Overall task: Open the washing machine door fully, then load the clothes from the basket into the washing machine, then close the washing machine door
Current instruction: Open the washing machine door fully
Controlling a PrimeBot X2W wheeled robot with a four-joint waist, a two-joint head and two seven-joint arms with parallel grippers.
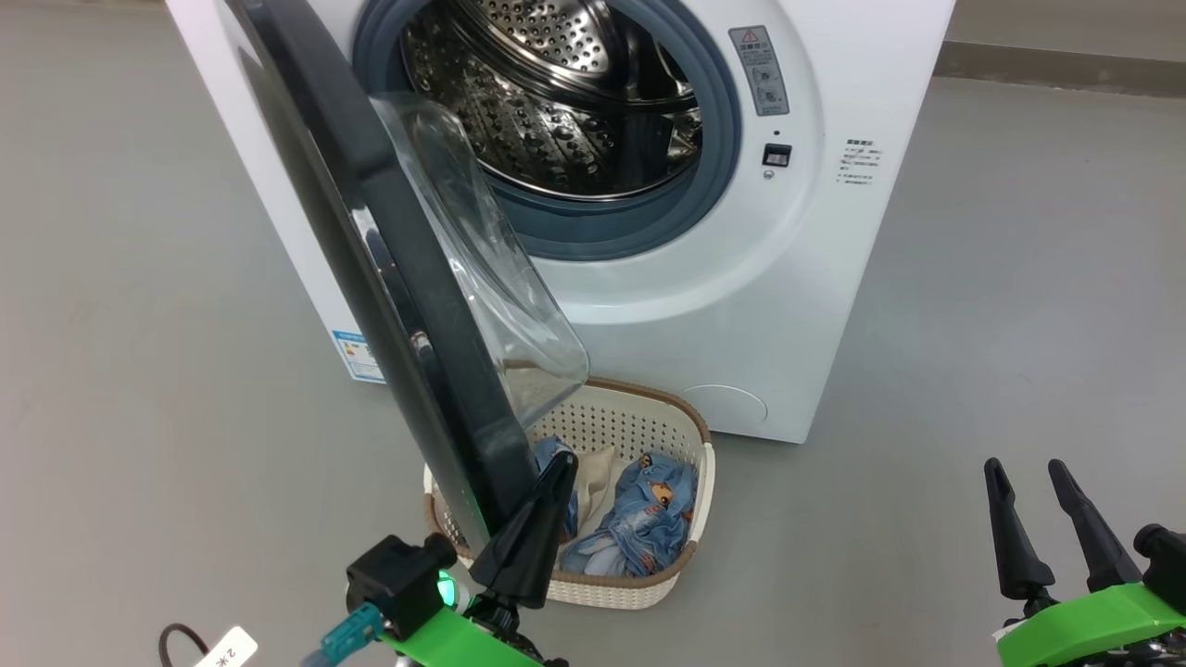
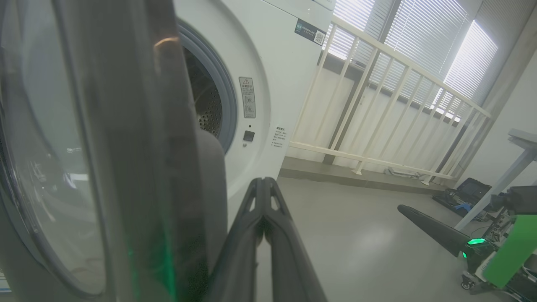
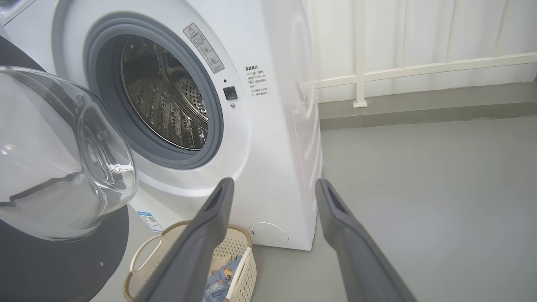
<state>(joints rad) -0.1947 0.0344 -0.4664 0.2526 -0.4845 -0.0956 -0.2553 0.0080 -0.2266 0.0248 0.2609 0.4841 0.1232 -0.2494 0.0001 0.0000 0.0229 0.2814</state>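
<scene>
- two sets of jaws differ: those of the left gripper (image 1: pixel 560 465) are clenched on nothing, tip just beside the lower edge of the washing machine door (image 1: pixel 398 269). those of the right gripper (image 1: pixel 1024 468) stand released, low on the right, well apart from everything.
- the door is roughly half open, edge-on to the head camera. its glass bowl overhangs the basket (image 1: pixel 639 426), which sits on the floor against the washing machine (image 1: pixel 741 306) with the clothes (image 1: pixel 649 509) inside.
- likely risk: the clenched tip can only push, so it may slide off the glossy rim and let the door swing back.
- if the door is left short of full swing, it covers the basket's left half, and a reaching arm may knock the door or tip the basket.
</scene>
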